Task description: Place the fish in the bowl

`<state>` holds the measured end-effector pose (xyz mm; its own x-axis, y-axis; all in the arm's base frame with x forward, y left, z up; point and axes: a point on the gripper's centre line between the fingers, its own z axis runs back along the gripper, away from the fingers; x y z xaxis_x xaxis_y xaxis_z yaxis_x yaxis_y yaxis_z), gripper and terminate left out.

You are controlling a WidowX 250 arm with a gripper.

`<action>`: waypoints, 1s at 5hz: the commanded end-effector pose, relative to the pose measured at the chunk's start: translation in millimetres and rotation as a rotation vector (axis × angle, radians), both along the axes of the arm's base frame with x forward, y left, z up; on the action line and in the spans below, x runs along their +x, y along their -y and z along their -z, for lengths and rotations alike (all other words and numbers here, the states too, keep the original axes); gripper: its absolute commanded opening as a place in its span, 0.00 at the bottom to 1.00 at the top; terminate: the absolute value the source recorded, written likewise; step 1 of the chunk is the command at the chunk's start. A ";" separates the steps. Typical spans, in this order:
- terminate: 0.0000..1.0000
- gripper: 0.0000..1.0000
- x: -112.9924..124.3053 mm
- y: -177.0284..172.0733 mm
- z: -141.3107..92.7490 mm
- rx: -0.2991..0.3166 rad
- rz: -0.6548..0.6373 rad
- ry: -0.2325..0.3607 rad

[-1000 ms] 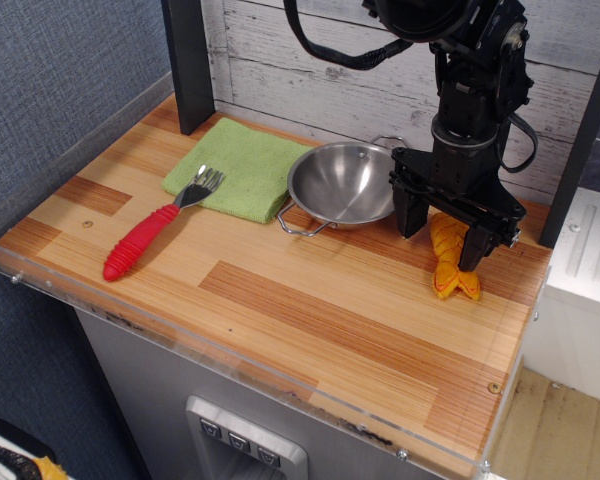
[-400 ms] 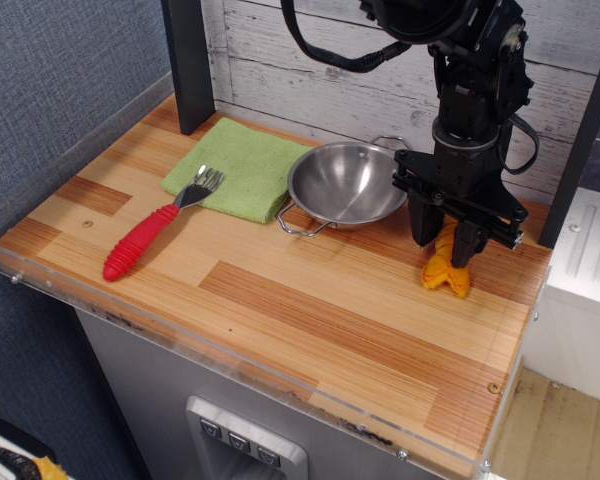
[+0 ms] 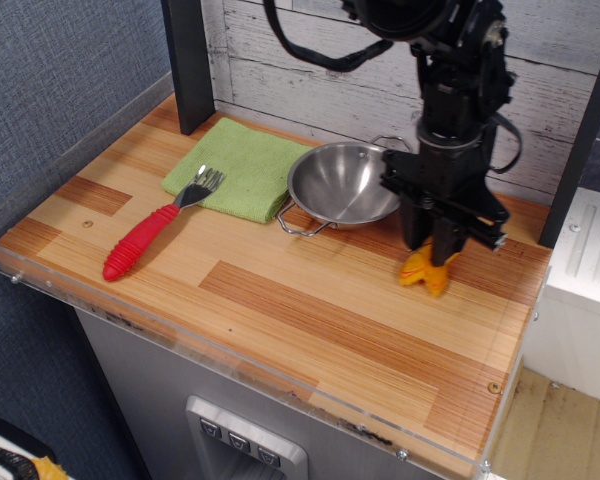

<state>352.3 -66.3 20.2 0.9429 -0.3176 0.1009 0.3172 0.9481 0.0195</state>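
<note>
The fish [image 3: 424,271] is held tail-down in the gripper [image 3: 435,247], its orange-yellow forked tail showing below the black fingers [image 3: 417,226], which are pinching its upper body between them. Whether the tail is touching the wooden tabletop [image 3: 310,320] or hanging just above it cannot be told from this angle. The fish is sitting just to the right of the bowl [image 3: 343,184], near the table's right rear corner, and is outside the bowl.

The shiny steel bowl is standing upright on the wood, one wire loop handle pointing toward the front, the other partly hidden behind the arm. Its left rim is lying just beside the green cloth [image 3: 238,166], which is spread flat toward the back of the table. A fork [image 3: 158,225] with a red handle is resting on the cloth's front edge, its metal tines on the fabric and its handle reaching out across the bare wood toward the front left, well apart from the fish.
</note>
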 end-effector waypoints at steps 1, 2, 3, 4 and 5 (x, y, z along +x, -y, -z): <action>0.00 0.00 7.4 -14.9 -51.4 -0.016 0.073 0.094; 0.00 0.00 7.0 -19.1 -78.3 -0.045 0.105 0.164; 0.00 0.00 8.1 -30.0 -103.8 -0.058 0.113 0.233; 0.00 0.00 14.7 -65.3 -115.2 -0.032 0.044 0.262; 0.00 0.00 19.4 -90.9 -104.0 -0.021 -0.015 0.235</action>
